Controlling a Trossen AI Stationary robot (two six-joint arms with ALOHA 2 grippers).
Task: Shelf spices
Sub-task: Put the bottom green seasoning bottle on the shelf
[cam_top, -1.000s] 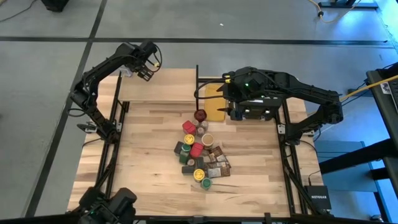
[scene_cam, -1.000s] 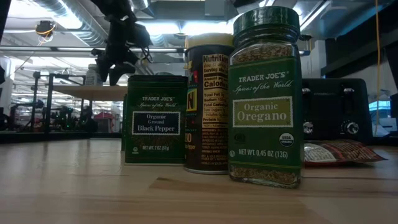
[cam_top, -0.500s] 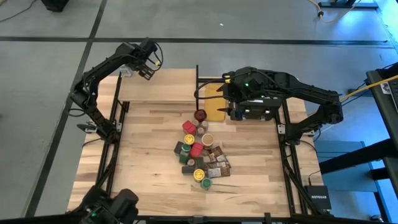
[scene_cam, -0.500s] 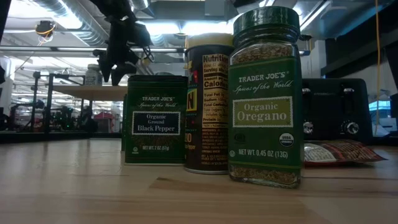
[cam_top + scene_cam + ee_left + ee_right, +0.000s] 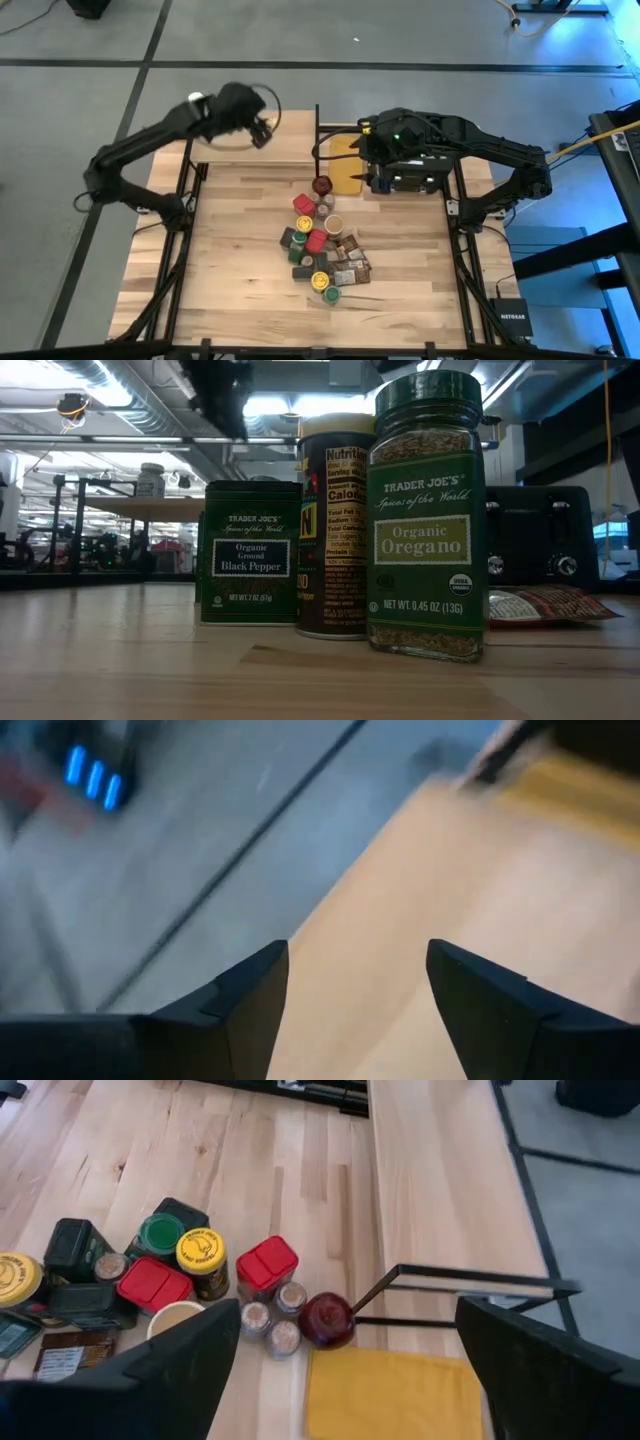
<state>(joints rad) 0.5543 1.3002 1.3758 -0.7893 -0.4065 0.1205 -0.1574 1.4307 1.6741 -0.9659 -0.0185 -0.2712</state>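
Green oregano jar label reads only low.

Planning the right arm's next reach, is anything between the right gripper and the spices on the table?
Partly. The right gripper hangs open over the yellow board. The dark red round knob sits at the near edge of the spices, just ahead of the red-lidded jar. A reach from above looks unobstructed.

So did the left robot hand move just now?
Yes. In the high view the left gripper has swung rightward along the shelf, toward its black corner post, with open fingers holding nothing.
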